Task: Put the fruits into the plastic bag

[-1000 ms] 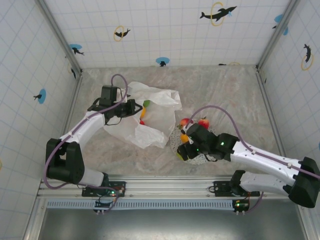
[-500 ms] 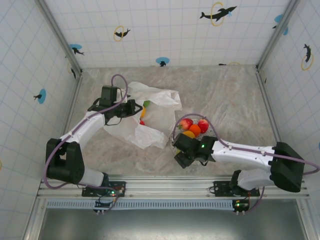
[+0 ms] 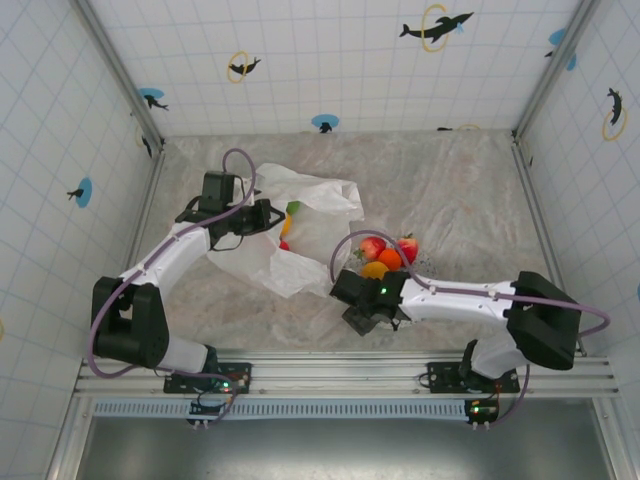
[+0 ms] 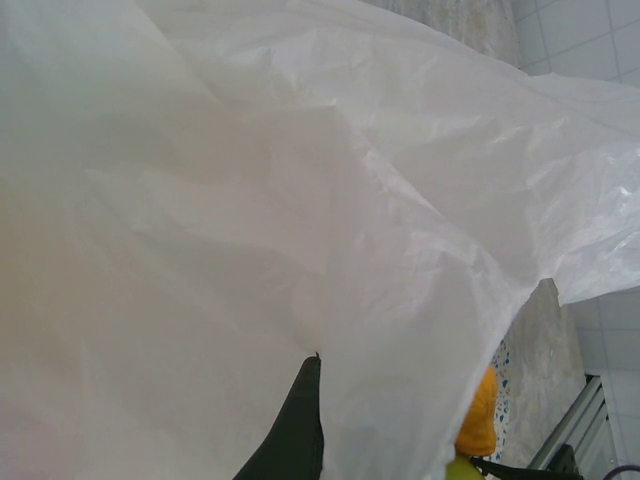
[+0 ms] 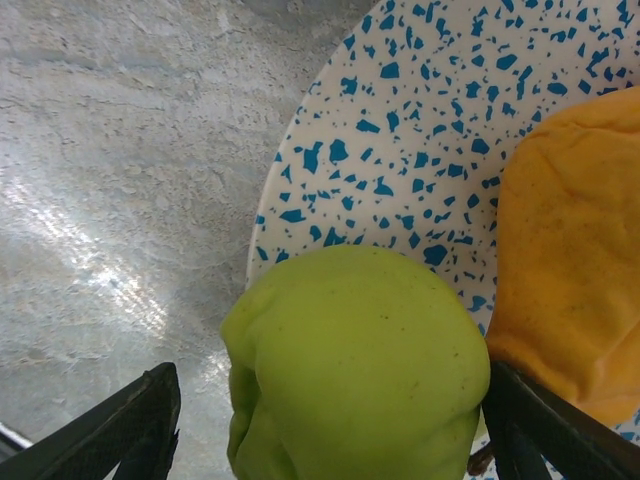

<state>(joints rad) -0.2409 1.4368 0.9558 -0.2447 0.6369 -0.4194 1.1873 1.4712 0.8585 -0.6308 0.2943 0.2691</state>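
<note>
- Coming down during the last second, the right pincer (image 5: 330,380) now stands low at the rim of the plate (image 5: 400,120), and its fingers have come a little closer together.
- It is open. The green fruit (image 5: 355,370) sits between its fingers: one finger is almost touching it and the other is apart from it, so nothing is gripped yet.
- On the side of the nearer finger lies a yellow-orange piece (image 5: 575,260), touching the green fruit.
- Beyond the pincer, farther on the plate, two red apples (image 3: 372,246) and an orange (image 3: 390,258) are no longer covered by the arm.
- The left pincer (image 3: 262,217) has not moved. It is closed on the rim of the plastic bag (image 3: 310,240) and keeps the mouth lifted. Three fruits (image 3: 289,214) already lie in the bag, just beside it.
- The bag is close beside the right pincer, on its left side.
- I judge that the pick of the green fruit is starting. The closing needs care, because the fingers can push the yellow-orange neighbour.
</note>
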